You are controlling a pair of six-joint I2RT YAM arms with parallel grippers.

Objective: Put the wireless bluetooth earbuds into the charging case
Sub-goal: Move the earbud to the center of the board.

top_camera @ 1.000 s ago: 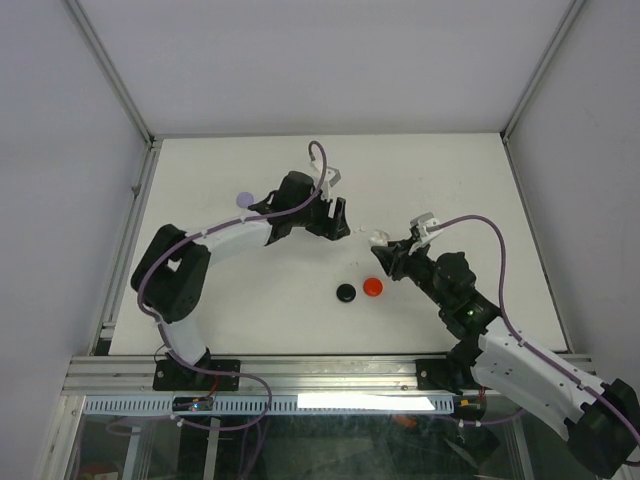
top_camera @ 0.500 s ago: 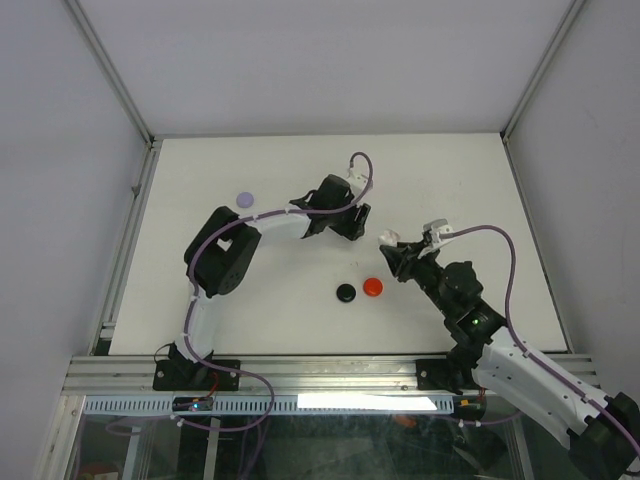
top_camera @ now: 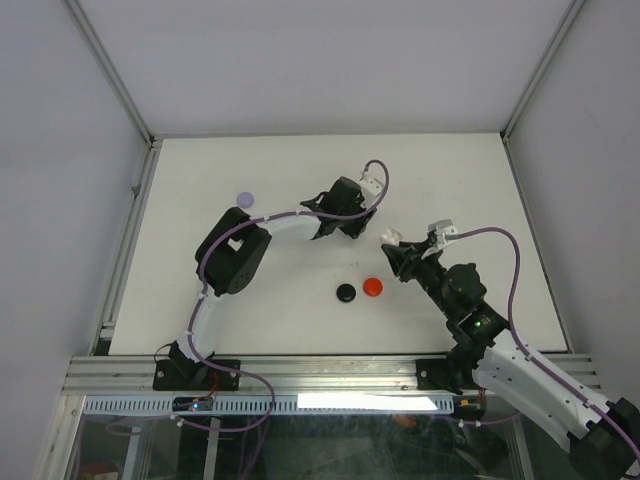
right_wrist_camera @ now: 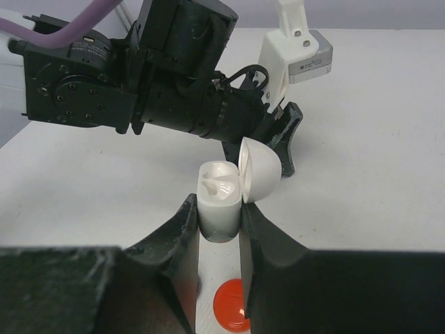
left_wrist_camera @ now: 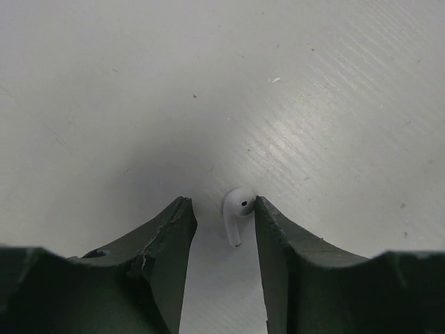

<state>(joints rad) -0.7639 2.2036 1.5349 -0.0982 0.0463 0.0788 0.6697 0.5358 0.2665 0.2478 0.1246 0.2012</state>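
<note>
The left tool (left_wrist_camera: 221,203) is open a little, and its two fingers are apart. A white earbud (left_wrist_camera: 236,209) lies on the worktop (left_wrist_camera: 208,83) between them, low in the middle of the left wrist picture. The bud sits right against the finger (left_wrist_camera: 281,243) on the right of that picture. There is a gap between it and the other finger. Its round head points up the picture and its short stem points down.

The right tool (right_wrist_camera: 217,212) is squeezed tight on a white charging case (right_wrist_camera: 221,186) in the middle of the right wrist picture. The case stands up and its lid (right_wrist_camera: 259,169) is flipped open to the right. I cannot tell if a bud is already inside.

The left arm (right_wrist_camera: 139,83) fills the upper left of the right wrist picture, close behind the case. A red puck (right_wrist_camera: 233,306) lies on the worktop below the case, at the bottom edge.

In the top picture the two tools are near each other in the middle. A black puck (top_camera: 345,292) sits just beside the red one, a little below the tools. A lavender puck (top_camera: 245,200) lies alone on the left, well apart. Wide white worktop runs above and to the right of the tools, out to the metal rails (top_camera: 128,240) at the edges.
</note>
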